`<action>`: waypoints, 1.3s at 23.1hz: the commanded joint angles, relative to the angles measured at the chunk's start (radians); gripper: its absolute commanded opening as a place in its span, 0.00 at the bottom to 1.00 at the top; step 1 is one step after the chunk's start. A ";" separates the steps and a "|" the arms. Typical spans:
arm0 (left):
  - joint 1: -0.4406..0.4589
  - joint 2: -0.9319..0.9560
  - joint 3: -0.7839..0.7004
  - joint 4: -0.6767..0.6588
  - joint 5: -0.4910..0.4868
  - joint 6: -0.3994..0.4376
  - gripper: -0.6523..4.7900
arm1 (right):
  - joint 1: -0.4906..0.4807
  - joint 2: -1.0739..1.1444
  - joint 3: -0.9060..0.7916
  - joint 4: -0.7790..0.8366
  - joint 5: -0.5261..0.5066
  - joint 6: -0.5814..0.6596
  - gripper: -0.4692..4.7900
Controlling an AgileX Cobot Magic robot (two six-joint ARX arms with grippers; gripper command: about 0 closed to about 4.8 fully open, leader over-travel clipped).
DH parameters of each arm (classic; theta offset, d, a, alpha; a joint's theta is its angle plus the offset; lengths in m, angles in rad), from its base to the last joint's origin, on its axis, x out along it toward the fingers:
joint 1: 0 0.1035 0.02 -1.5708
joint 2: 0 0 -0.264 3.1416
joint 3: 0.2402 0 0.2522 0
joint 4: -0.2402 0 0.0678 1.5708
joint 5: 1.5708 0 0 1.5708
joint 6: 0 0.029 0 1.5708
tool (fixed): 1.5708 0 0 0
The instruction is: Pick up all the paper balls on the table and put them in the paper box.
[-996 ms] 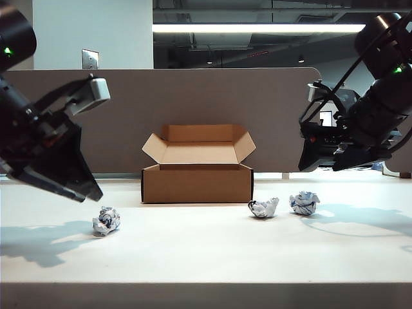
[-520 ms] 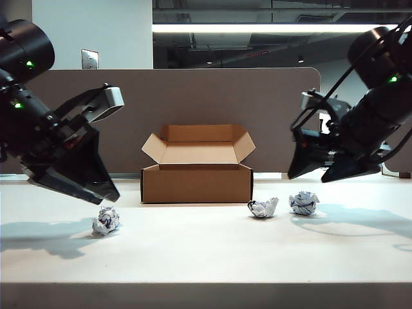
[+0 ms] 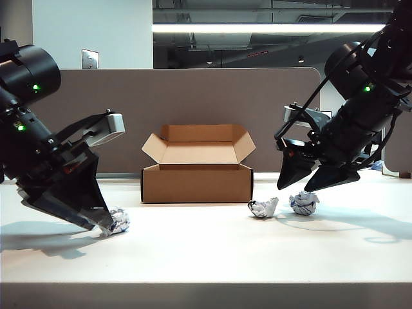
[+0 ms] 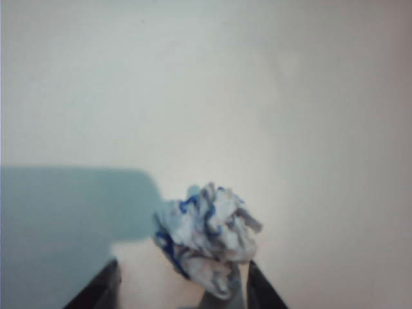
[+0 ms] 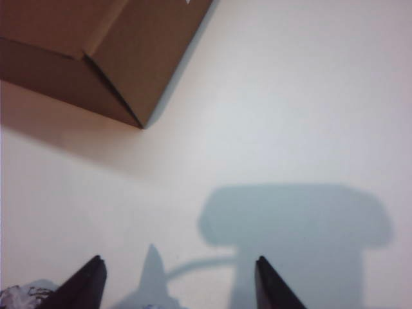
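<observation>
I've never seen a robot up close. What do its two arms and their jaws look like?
Both arms are black and bulky, with round joints carrying small green lights. The left gripper and right gripper end in dark, pointed wedge-shaped jaws. A pale grey block sits on each wrist, and thin black cables loop along the right arm.

Bright overhead light, soft wrist views

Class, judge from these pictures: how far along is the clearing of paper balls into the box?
Done: nothing; the paper box looks empty. In hand: left pincer, open, reaches one paper ball; right pincer, open, hangs above another. Left: all three, including the middle ball.
</observation>
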 commanded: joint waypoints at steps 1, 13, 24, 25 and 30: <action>-0.002 0.008 0.006 0.004 0.001 0.004 0.57 | 0.003 -0.005 0.008 -0.016 0.001 0.000 0.71; -0.002 0.012 0.006 0.046 0.092 0.003 0.57 | 0.003 -0.005 0.008 -0.091 -0.001 0.002 0.71; -0.005 0.091 0.006 0.112 0.044 0.001 0.57 | 0.003 -0.005 0.008 -0.112 -0.006 0.001 0.71; -0.005 0.099 0.006 0.113 0.027 0.001 0.57 | 0.003 -0.005 0.008 -0.111 -0.006 0.001 0.71; -0.005 0.106 0.006 0.132 -0.015 0.000 0.57 | 0.003 -0.005 0.008 -0.111 -0.006 0.001 0.62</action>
